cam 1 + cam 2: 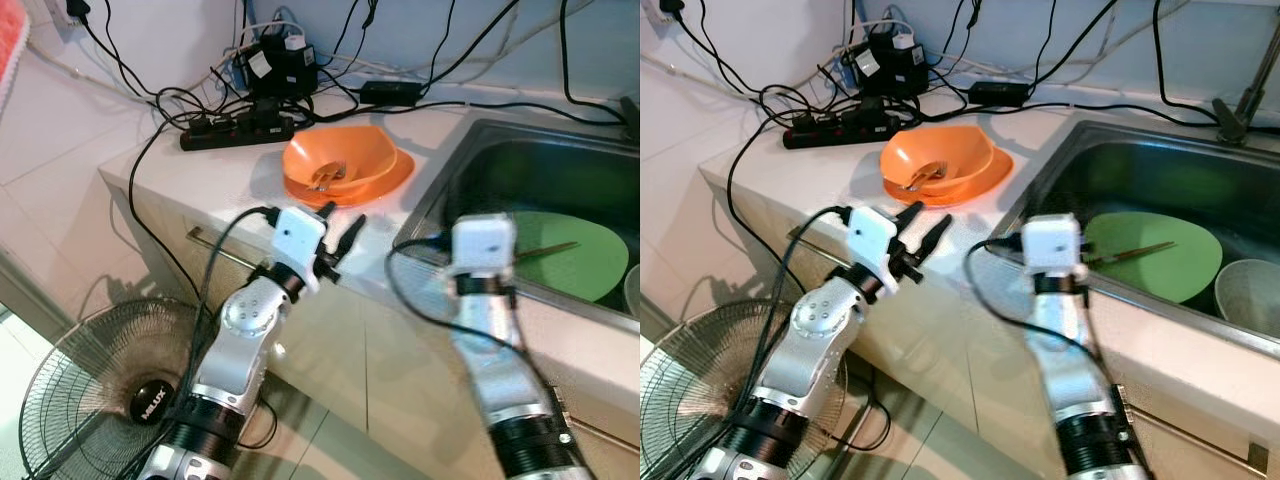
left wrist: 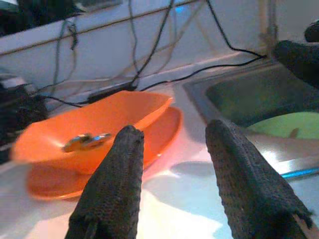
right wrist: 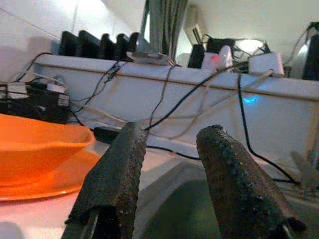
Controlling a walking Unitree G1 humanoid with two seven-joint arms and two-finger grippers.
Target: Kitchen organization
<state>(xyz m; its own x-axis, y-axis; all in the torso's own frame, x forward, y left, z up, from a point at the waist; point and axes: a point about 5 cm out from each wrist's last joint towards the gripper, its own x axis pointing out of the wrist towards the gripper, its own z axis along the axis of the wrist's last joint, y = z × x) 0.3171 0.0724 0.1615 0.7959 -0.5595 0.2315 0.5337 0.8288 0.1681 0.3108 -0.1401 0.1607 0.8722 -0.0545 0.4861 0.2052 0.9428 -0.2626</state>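
Orange bowl (image 1: pixel 335 155) sits on an orange plate (image 1: pixel 392 175) near the bench (image 1: pixel 200 170) front edge, bare surface between it and the sink (image 1: pixel 470 150). Left end effector (image 1: pixel 340 240) hovers just before it, fingers apart, empty. Right end effector (image 3: pixel 169 164), parted and empty, stands at the sink rim; the right eye view adds a pale bowl (image 1: pixel 1250 290) beside the green plate (image 1: pixel 1160 260).

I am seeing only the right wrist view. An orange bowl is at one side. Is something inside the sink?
Observer: Yes, a green plate lies in the sink, with chopsticks across it.
Operator: Anything else in there?
Observer: A pale bowl sits beside the plate.
Operator: Where is the left gripper?
Observer: The left gripper hovers open at the counter edge, just short of the orange bowl.
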